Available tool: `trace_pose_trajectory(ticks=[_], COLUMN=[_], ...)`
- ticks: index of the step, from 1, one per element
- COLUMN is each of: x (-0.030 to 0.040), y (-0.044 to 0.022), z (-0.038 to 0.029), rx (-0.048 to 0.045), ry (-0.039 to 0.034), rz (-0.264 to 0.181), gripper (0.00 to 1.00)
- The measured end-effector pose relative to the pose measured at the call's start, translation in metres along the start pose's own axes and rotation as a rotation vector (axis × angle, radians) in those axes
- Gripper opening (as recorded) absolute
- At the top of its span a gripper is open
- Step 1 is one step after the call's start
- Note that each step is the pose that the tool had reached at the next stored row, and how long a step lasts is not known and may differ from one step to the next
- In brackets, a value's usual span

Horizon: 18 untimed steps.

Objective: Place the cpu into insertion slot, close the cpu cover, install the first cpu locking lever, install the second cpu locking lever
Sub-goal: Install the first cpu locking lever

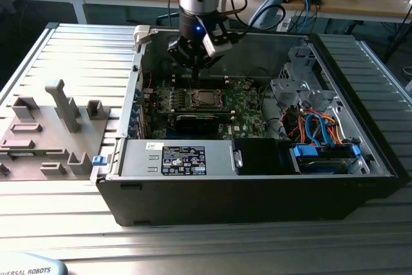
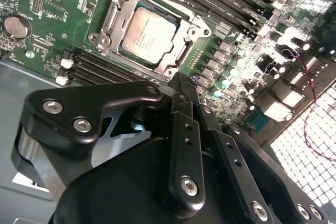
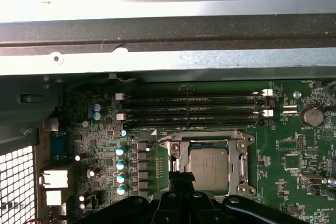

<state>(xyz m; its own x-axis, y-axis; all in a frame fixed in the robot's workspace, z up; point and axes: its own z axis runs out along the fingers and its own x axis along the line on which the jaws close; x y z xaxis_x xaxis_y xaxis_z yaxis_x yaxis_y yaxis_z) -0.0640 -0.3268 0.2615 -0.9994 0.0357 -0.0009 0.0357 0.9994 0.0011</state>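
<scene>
One cpu (image 2: 148,31) lies flat, metal top up, under its cpu cover (image 2: 181,59), the clenched claw (image 2: 184,83) empty above.

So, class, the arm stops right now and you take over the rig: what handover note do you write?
Gripper: low over the motherboard, at the edge of the cpu socket; it is shut, and nothing shows in its grasp.
The cpu lies flat in the insertion slot.
The cpu cover lies down around the cpu, which shows through its cut-out.
Done: cpu placed; cover looks closed.
Left: check both locking levers; whether either is latched cannot be told.
</scene>
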Motion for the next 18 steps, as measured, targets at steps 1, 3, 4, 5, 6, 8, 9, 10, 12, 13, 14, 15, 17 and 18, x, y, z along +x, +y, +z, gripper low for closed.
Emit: trace_pose_trajectory(ticks=[1,3,4,5,6,8,9,10,12,13,14,15,17,18], x=[0.0005,0.0017,0.0021,0.0027,0.0036,0.0047,0.0052,0.0058,0.0073,0.0078,0.0087,0.0092,0.0103,0.0109], y=[0.0,-0.0001,-0.0001,-0.0001,-0.0001,-0.0002,-0.0002,-0.0002,-0.0003,-0.0003,-0.0003,-0.0003,-0.0004,-0.0004], z=[0.0,0.0,0.0,0.0,0.0,0.0,0.0,0.0,0.0,0.0,0.0,0.0,0.0,0.0], rx=[0.0,0.0,-0.0001,0.0,0.0,0.0,0.0,0.0,0.0,0.0,0.0,0.0,0.0,0.0], ry=[0.0,0.0,0.0,0.0,0.0,0.0,0.0,0.0,0.0,0.0,0.0,0.0,0.0,0.0], rz=[0.0,0.0,0.0,0.0,0.0,0.0,0.0,0.0,0.0,0.0,0.0,0.0,0.0,0.0], gripper=[0.11,0.11,0.11,0.11,0.11,0.11,0.11,0.11,0.11,0.11,0.11,0.11,0.11,0.11])
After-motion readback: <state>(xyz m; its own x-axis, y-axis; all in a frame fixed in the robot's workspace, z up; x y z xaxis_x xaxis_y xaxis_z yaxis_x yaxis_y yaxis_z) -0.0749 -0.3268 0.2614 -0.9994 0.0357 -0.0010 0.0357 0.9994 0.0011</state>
